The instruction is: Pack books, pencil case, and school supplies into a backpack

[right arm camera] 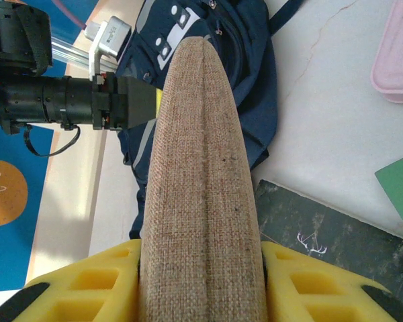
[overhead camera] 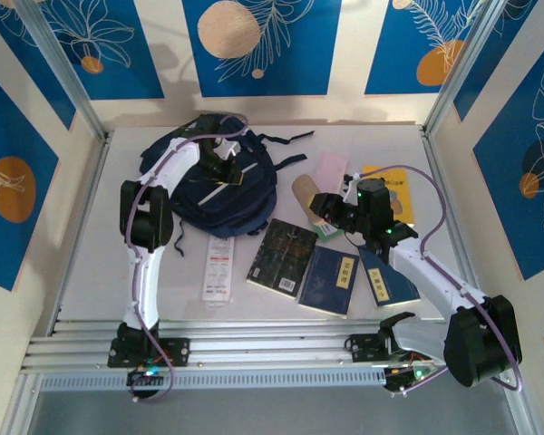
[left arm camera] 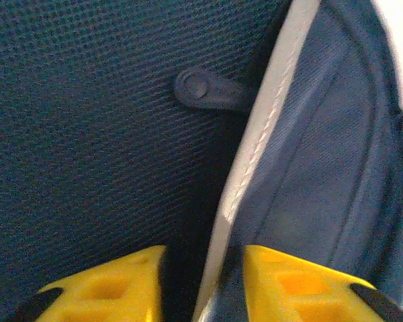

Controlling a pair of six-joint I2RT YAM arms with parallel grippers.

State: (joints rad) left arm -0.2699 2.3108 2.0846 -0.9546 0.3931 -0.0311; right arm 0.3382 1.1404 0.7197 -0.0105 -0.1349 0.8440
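Over the table's far left, the left gripper [overhead camera: 221,169] sat on the navy backpack [overhead camera: 254,201]. Its yellow fingers [left arm camera: 107,292] flanked a pale grey stripe [left arm camera: 255,147], and whether they pinched it could not be told. Between the backpack and the pink pencil case [overhead camera: 331,169], the right gripper [right arm camera: 201,282] clamped the tan woven block [right arm camera: 198,168], with the black gold-patterned book [overhead camera: 283,256] just beside.

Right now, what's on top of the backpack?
The left gripper rests on the backpack, fingers either side of a pale grey stripe. Fabric covers whatever is inside.
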